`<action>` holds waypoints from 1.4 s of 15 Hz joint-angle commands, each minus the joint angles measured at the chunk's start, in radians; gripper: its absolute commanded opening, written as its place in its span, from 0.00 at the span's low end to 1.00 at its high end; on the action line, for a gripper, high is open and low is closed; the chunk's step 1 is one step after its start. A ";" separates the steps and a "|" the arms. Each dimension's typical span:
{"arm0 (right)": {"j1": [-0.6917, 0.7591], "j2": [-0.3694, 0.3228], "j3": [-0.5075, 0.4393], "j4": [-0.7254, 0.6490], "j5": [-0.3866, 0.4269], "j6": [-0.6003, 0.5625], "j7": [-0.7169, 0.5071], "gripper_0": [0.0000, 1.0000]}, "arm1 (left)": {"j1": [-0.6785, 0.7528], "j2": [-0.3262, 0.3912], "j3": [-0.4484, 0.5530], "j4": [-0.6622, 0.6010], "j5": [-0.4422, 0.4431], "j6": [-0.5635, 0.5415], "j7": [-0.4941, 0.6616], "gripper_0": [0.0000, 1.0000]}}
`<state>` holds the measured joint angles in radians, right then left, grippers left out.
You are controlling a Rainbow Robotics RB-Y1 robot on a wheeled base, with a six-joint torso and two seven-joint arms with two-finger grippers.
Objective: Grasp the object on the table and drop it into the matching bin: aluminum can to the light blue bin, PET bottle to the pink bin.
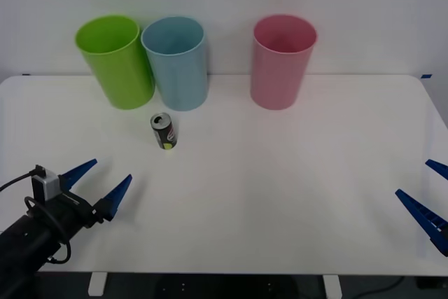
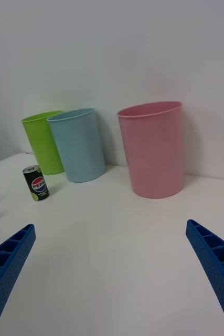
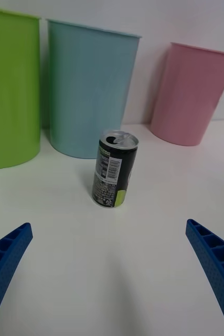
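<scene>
Here the aluminum can (image 1: 163, 131) stands upright on the white bench (image 1: 280, 194), just in front of the light blue bin (image 1: 176, 62) and apart from it. Its silver top is opened, and the black side carries a round red-blue logo and a yellow-green patch near the base. In the left wrist view the can (image 3: 114, 169) sits centred ahead of the fingers, showing its printed label side, with the light blue bin (image 3: 92, 86) close behind it.

Three bins stand along the far edge of the bench by the wall. The lime green bin (image 1: 115, 61) is farthest to the robot's left and touches or nearly touches the light blue bin; the pink bin (image 1: 281, 61) stands well apart to the right of them. All three are upright, far taller than the can.

The left claw (image 1: 98, 183) hovers over the near left part of the bench, its blue ribbed fingers spread wide and holding nothing, pointing toward the can, which lies ahead and a little to its right. The right claw (image 1: 423, 194) sits at the near right edge of the bench, fingers likewise spread apart and empty, well away from the can and the bins. In the right wrist view the can (image 2: 36, 184) appears far off beside the green bin (image 2: 43, 140), with the pink bin (image 2: 152, 149) nearest.
</scene>
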<state>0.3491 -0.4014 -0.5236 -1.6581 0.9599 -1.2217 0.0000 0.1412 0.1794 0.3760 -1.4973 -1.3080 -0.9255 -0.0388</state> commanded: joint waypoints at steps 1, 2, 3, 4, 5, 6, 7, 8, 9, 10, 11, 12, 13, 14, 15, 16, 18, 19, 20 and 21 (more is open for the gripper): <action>0.000 0.000 0.000 0.000 0.000 0.000 0.000 1.00 | -0.061 0.000 -0.011 0.075 -0.008 0.022 -0.012 1.00; 0.000 0.000 0.000 0.000 0.000 0.000 0.000 1.00 | -0.089 0.000 -0.017 0.109 -0.008 0.031 -0.024 1.00; 0.000 0.000 0.000 0.000 0.000 0.000 0.000 1.00 | -0.109 0.000 -0.022 0.134 -0.008 0.045 -0.056 1.00; 0.000 0.000 0.000 0.000 0.000 0.000 0.000 1.00 | -0.132 0.000 -0.040 0.163 -0.008 0.077 -0.090 1.00; 0.000 0.000 0.000 0.000 0.000 0.000 0.000 1.00 | -0.147 0.000 -0.054 0.180 -0.007 0.102 -0.112 1.00; 0.000 0.000 0.000 0.000 0.000 0.000 0.000 1.00 | -0.160 0.000 -0.069 0.190 -0.005 0.126 -0.113 1.00; 0.000 0.000 0.000 0.000 0.000 0.000 0.000 1.00 | -0.173 0.000 -0.089 0.198 -0.005 0.162 -0.118 1.00; 0.000 0.000 0.000 0.000 0.000 0.000 0.000 1.00 | -0.184 0.000 -0.101 0.204 -0.005 0.186 -0.121 1.00; 0.000 0.000 0.000 0.000 0.000 0.000 0.000 1.00 | -0.198 0.000 -0.112 0.216 -0.005 0.209 -0.124 1.00; 0.000 0.000 0.000 0.000 0.000 0.000 0.000 1.00 | -0.218 0.000 -0.123 0.239 -0.005 0.224 -0.128 1.00; 0.000 0.000 0.000 0.000 0.000 0.000 0.000 1.00 | -0.235 0.000 -0.126 0.262 -0.004 0.226 -0.130 1.00; 0.000 0.000 0.000 0.000 0.000 0.000 0.000 1.00 | -0.253 0.000 -0.129 0.287 -0.002 0.232 -0.133 1.00; 0.000 0.000 0.000 0.000 0.000 0.000 0.000 1.00 | -0.278 0.000 -0.137 0.316 -0.002 0.238 -0.136 1.00; 0.000 0.000 0.000 0.000 0.000 0.000 0.000 1.00 | -0.293 0.000 -0.141 0.336 0.001 0.246 -0.139 1.00; 0.000 0.000 0.000 0.000 0.000 0.000 0.000 1.00 | -0.310 0.000 -0.147 0.358 0.004 0.249 -0.141 1.00; 0.000 0.000 0.000 0.000 0.000 0.000 0.000 1.00 | -0.336 -0.002 -0.155 0.390 0.006 0.258 -0.144 1.00; 0.000 0.000 0.000 0.000 0.000 0.000 0.000 1.00 | -0.374 -0.011 -0.158 0.431 0.009 0.277 -0.153 1.00; 0.000 0.000 0.000 0.000 0.000 0.000 0.000 1.00 | -0.388 -0.020 -0.164 0.440 0.009 0.303 -0.158 1.00; 0.000 0.000 0.000 0.000 0.000 0.000 0.000 1.00 | -0.396 -0.029 -0.170 0.443 0.007 0.324 -0.162 1.00; 0.000 0.000 0.000 0.000 0.000 0.000 0.000 1.00 | -0.405 -0.040 -0.174 0.446 0.007 0.339 -0.167 1.00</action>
<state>0.3490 -0.4014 -0.5236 -1.6581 0.9599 -1.2217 0.0000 -0.2571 0.1474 0.2052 -1.0531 -1.3003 -0.5987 -0.2020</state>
